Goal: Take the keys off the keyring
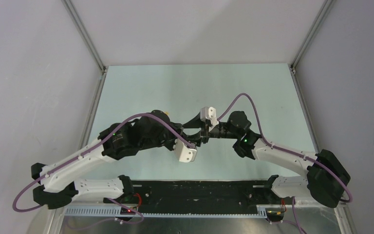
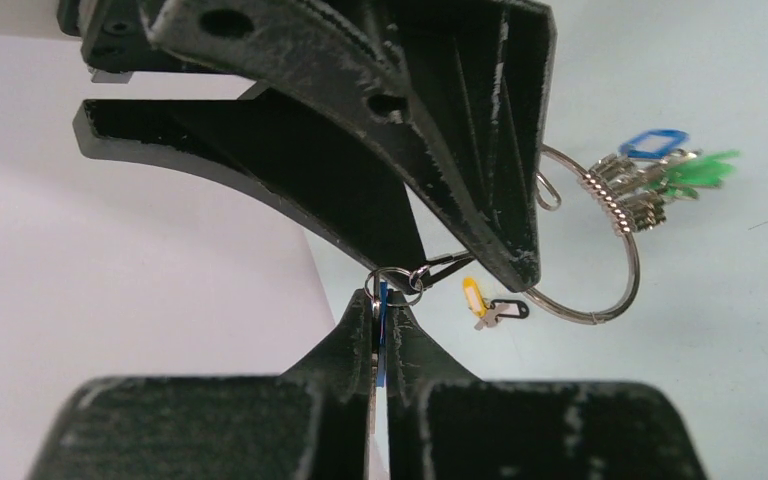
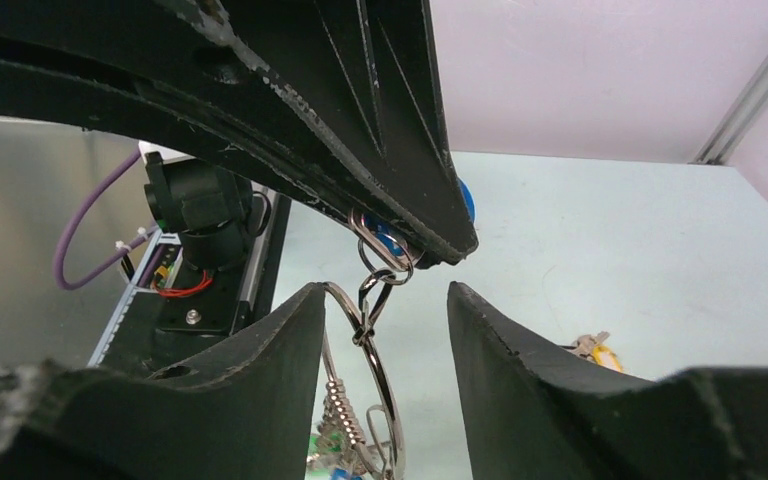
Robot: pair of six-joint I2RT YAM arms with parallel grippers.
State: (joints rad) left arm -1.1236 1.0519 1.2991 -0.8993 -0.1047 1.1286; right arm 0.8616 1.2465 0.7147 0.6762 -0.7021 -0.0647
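Left wrist view: the left tool is clamped on one blue key, while the keyring hangs above the worktop with the other keys bunched on it. The right wrist view shows the right tool with fingers apart, the ring's wire between them.

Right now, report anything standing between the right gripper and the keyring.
Nothing visible does. The keyring hangs between the right gripper's open fingers; its small loop joins the blue key pinched in the left gripper.
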